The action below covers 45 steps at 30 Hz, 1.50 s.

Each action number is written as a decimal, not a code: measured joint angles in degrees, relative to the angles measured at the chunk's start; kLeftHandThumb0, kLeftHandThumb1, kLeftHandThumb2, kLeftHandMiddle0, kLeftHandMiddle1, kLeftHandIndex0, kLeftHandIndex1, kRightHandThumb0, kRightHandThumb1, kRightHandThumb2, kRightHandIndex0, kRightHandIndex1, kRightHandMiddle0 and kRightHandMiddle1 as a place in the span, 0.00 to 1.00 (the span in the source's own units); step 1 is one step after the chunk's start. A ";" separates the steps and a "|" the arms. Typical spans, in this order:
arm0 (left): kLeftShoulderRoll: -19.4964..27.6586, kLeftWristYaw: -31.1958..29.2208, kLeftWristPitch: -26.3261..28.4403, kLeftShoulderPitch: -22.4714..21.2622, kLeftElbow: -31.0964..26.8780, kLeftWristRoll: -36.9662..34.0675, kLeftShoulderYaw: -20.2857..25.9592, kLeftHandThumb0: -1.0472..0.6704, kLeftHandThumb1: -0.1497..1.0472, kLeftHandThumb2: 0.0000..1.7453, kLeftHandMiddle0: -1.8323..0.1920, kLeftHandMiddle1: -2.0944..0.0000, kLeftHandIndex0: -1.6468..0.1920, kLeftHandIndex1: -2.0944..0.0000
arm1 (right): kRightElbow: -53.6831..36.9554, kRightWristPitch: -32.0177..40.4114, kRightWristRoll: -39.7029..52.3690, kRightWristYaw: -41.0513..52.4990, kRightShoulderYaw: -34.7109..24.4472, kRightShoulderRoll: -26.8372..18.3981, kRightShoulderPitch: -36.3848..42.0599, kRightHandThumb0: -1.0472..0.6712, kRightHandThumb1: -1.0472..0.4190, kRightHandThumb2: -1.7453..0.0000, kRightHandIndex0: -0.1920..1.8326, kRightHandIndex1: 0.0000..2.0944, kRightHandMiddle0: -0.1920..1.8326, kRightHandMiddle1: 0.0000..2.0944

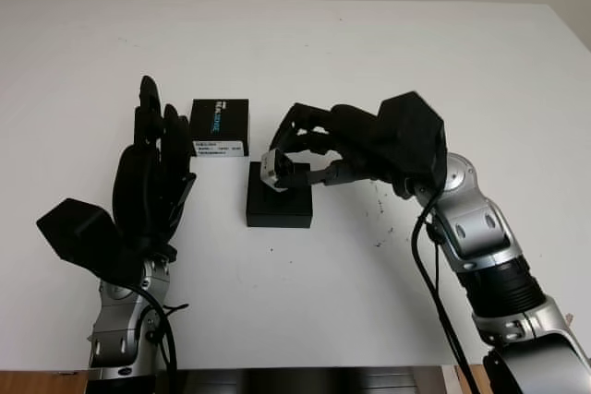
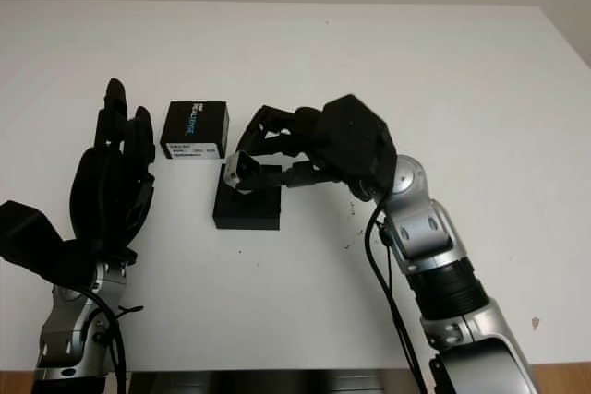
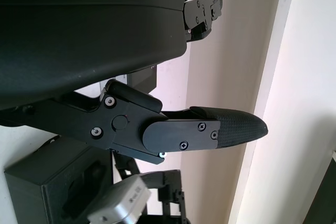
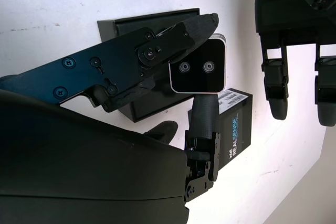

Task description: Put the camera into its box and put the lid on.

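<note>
My right hand (image 1: 284,161) is shut on a small silver camera with a black face (image 1: 276,171), pinching it between its fingers. It holds the camera just over the far end of the open black box (image 1: 279,211), which lies in the middle of the table. The right wrist view shows the camera's face with two lenses (image 4: 198,67) above the box (image 4: 129,25). The black lid with a white label and REALSENSE lettering (image 1: 220,126) lies just behind and to the left of the box. To the left of the box my left hand (image 1: 153,168) stands open, holding nothing.
The white table (image 1: 388,71) stretches wide behind and to the right of the box. Its front edge (image 1: 305,366) runs close to my arms. A cable (image 1: 434,283) hangs along the right forearm.
</note>
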 measured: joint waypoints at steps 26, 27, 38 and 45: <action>-0.11 -0.11 0.02 0.01 -0.01 -0.12 0.07 0.17 1.00 0.24 1.00 1.00 1.00 1.00 | 3.53 -4.00 -2.81 0.76 0.10 -1.01 -0.98 0.32 0.02 0.97 0.18 0.28 0.27 0.93; -0.12 -0.10 0.02 0.01 -0.01 -0.12 0.08 0.17 1.00 0.24 1.00 1.00 1.00 1.00 | 3.72 -3.65 -2.82 0.95 0.10 -1.02 -1.35 0.31 0.02 0.97 0.18 0.28 0.27 0.93; -0.11 -0.17 0.00 0.02 -0.01 -0.12 0.09 0.17 1.00 0.24 1.00 1.00 1.00 1.00 | 5.75 -1.24 -3.73 1.99 0.17 -1.59 -3.41 0.32 0.04 0.97 0.19 0.25 0.27 0.94; -0.11 -0.37 0.01 0.04 -0.01 -0.24 0.13 0.17 1.00 0.24 1.00 1.00 1.00 1.00 | 6.14 -1.25 -4.03 2.50 0.21 -1.60 -3.83 0.34 0.04 0.97 0.20 0.23 0.26 0.94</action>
